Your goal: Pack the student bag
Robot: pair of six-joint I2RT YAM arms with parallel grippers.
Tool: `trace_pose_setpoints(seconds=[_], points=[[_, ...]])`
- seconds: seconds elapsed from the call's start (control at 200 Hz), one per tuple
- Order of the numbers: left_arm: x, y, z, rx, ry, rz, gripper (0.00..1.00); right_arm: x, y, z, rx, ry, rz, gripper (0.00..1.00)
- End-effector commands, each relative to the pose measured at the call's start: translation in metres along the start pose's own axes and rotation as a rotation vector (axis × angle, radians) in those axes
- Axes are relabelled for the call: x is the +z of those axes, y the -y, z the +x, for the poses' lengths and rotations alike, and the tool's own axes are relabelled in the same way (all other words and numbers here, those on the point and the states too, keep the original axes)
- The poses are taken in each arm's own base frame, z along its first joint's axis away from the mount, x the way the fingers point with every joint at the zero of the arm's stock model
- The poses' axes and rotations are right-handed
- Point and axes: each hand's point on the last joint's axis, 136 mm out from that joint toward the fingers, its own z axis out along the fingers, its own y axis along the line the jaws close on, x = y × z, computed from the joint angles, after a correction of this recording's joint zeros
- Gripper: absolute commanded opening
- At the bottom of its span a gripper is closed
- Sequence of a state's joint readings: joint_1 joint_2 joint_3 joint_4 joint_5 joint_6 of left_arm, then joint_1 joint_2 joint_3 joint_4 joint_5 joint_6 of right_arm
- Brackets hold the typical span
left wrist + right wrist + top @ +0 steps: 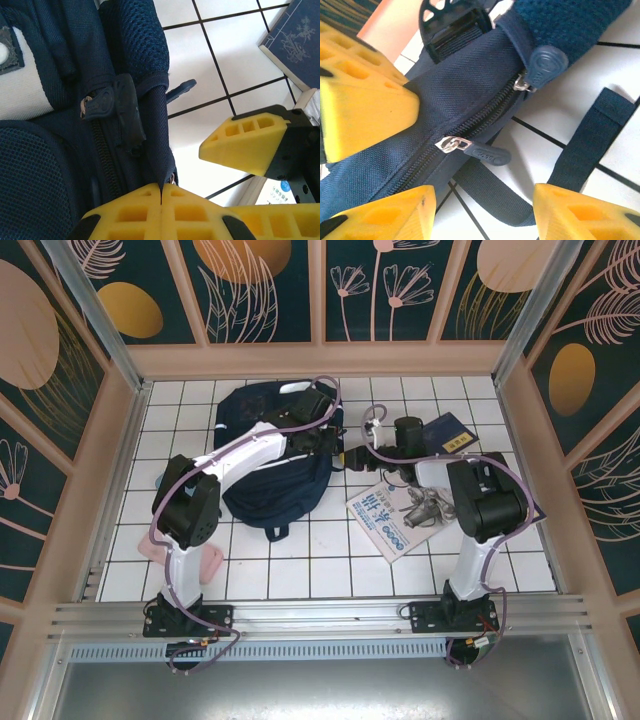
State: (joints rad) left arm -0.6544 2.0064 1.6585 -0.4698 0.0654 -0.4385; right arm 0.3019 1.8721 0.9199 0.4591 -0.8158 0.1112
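The student bag [262, 455], navy-blue, lies on the white tiles at the back left. My left gripper [330, 452] reaches over it to its right edge and is shut on a fold of the bag's fabric [161, 150] beside a zipper; in the left wrist view its yellow tips [161, 188] meet on the cloth. My right gripper [358, 454] stands just right of the bag, open, its fingers [400, 215] either side of a black strap [500, 192], just below a zipper pull [485, 152] on the closed zipper. It holds nothing.
A white printed booklet [392, 517] lies right of the bag. A small dark-blue book [455, 430] is at the back right. A pink object [205, 562] sits near the left arm's base. Low walls ring the table.
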Motion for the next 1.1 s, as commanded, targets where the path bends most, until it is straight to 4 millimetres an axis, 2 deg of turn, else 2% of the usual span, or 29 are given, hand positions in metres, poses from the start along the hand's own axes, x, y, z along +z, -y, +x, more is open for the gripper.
trace_pose_setpoints(seconds=[0.0,0.115,0.285,0.47,0.746,0.926,1.096], points=[[-0.042,0.011,-0.034,0.032,0.121,0.025,0.00,0.010,-0.014,-0.001,-0.199,0.001,-0.055,0.55],[-0.055,0.013,-0.035,0.045,0.135,0.038,0.00,0.004,-0.028,-0.007,-0.339,0.090,-0.069,0.57],[-0.068,0.019,-0.033,0.049,0.146,0.077,0.00,0.009,-0.026,-0.020,-0.386,0.104,-0.068,0.57],[-0.073,0.016,-0.030,0.045,0.158,0.075,0.00,0.016,-0.039,-0.024,-0.408,0.085,-0.176,0.53],[-0.073,0.018,-0.031,0.041,0.157,0.078,0.00,0.031,-0.044,-0.024,-0.475,0.087,-0.170,0.52],[-0.075,0.018,-0.030,0.036,0.157,0.078,0.00,0.039,-0.048,-0.031,-0.497,0.106,-0.184,0.44],[-0.074,0.017,-0.029,0.031,0.153,0.076,0.00,0.039,-0.054,-0.037,-0.514,0.129,-0.197,0.29]])
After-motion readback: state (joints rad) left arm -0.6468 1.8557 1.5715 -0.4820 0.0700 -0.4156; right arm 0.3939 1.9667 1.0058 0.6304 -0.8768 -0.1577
